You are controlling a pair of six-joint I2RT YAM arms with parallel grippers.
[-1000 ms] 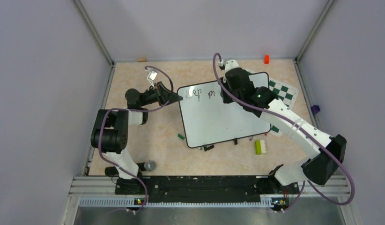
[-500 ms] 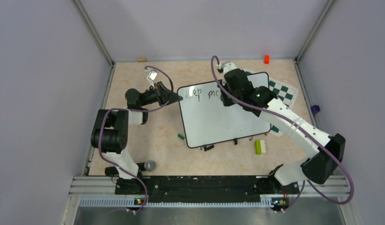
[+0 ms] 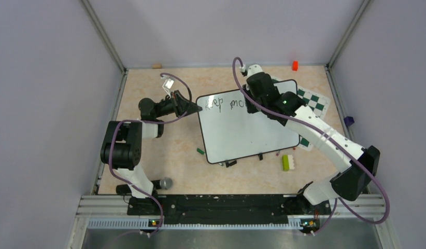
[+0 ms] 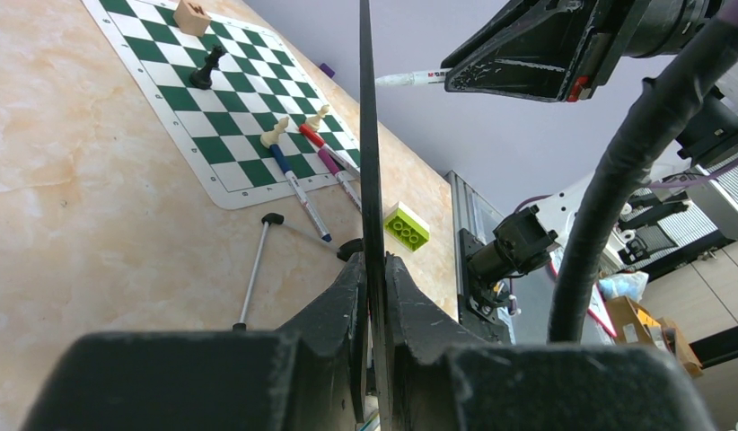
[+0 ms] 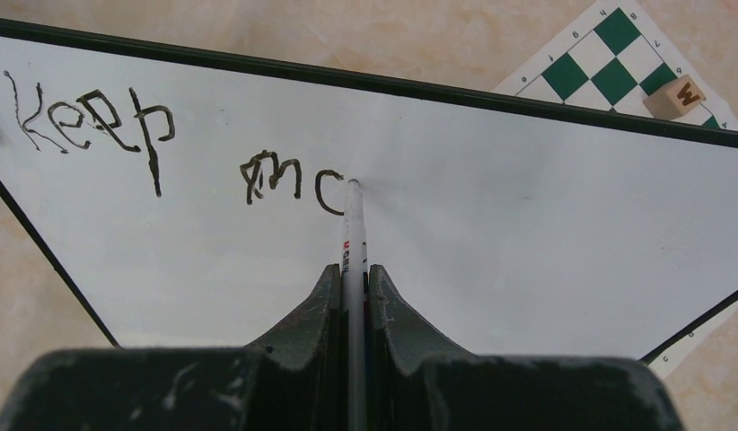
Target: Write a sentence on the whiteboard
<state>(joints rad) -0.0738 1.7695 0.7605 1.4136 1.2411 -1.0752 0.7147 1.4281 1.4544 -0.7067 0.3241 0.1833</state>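
- I am looking down from the top camera: the whiteboard (image 3: 242, 132) is lying mid-table, its long sides running from roughly 9 o'clock to 3 o'clock, with the chess mat (image 3: 310, 106) tucked under its 2 o'clock corner.
- The left claw (image 3: 196, 108) is pinching the board's rim at its 10 o'clock corner. In the left wrist view the fingers (image 4: 347, 296) are pressing on both sides of the thin black edge, so the claw is narrow and holding the board.
- The right claw (image 5: 353, 269) is clamped narrow on the marker (image 5: 353, 233), whose tip is pointing to 12 o'clock in the right wrist view and touching the white face.
- The sentence (image 5: 96, 121) is running along the board's far edge: "Keep" is done, and an "m" and an open "o" are sitting just at 9 o'clock of the tip. I judge the task is about a third done.
- The step in hand is closing that "o". I am planning a small loop with light, even pressure, because the ink is looking blotchy on the "m".
- I am minding the spacing: the next letters should be heading towards 3 o'clock on the same baseline, with room left below for a second line.
- The risk I am watching is the board sliding or flexing under the tip, so the left pinch needs to be holding firm throughout.
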